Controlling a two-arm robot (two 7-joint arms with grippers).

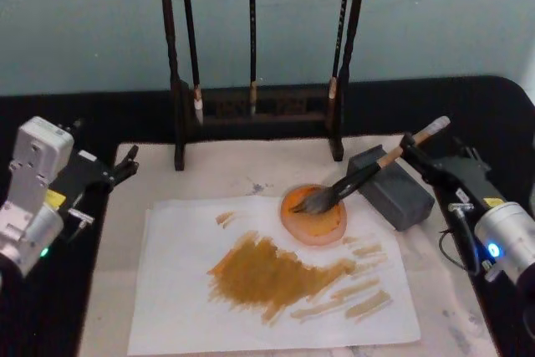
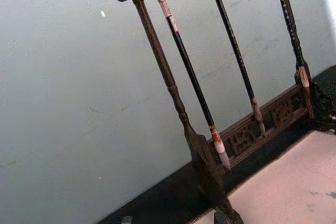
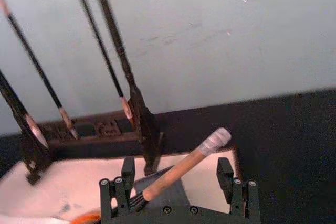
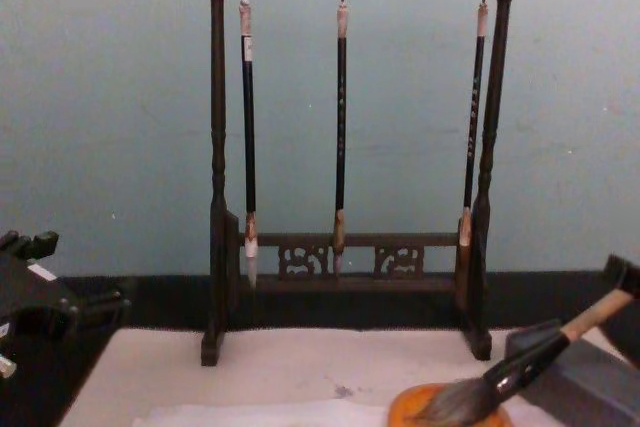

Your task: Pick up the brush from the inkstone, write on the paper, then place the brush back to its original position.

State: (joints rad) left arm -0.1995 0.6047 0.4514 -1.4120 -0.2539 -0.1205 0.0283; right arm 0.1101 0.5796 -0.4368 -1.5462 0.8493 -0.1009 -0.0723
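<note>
Across the inkstone [image 1: 393, 186], the brush [image 1: 368, 175] dips into an orange dish [image 1: 313, 215].

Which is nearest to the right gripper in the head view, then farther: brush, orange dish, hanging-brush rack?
1. brush, its handle end between the right gripper fingers
2. orange dish, left of the grey block
3. rack, at the back

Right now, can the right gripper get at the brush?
Probably yes. The right gripper is open with its fingers on either side of the brush handle, which leans on the inkstone. Nothing stands between them.
</note>
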